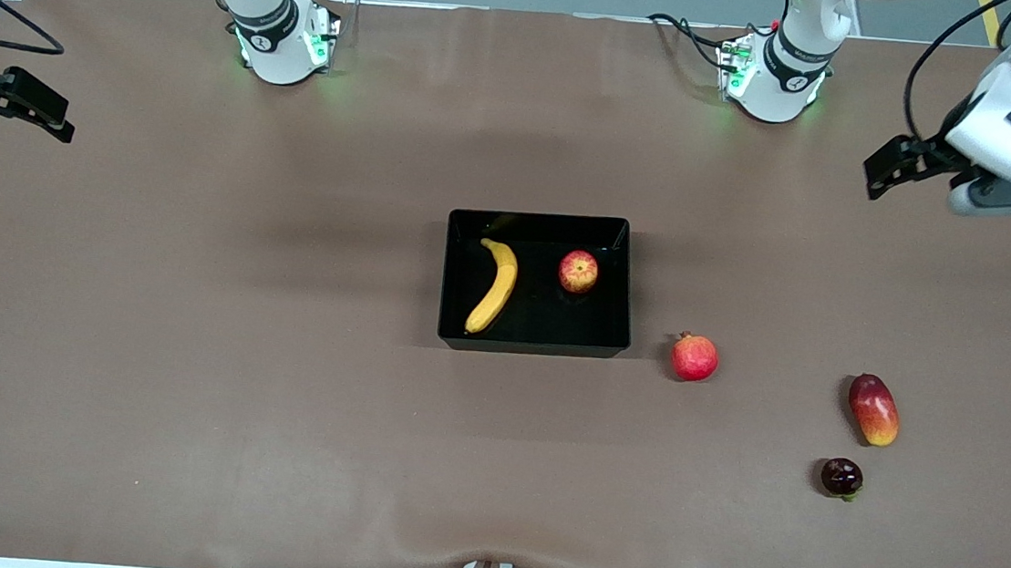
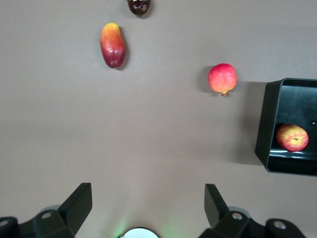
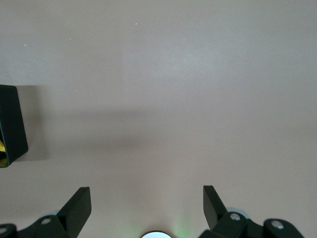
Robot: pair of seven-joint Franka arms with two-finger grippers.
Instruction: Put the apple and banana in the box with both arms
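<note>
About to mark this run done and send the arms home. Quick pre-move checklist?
1. banana lying inside the box: ok.
2. apple in the box beside the banana, apart from it: ok.
3. left hand open, holding nothing, over bare table at the left arm's end: ok.
4. right hand open, holding nothing, over bare table at the right arm's end: ok.
5. pomegranate, mango and dark fruit left outside the box: ok.

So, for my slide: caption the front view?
Banana and apple in the box; both arms wait, pincers open.
</note>
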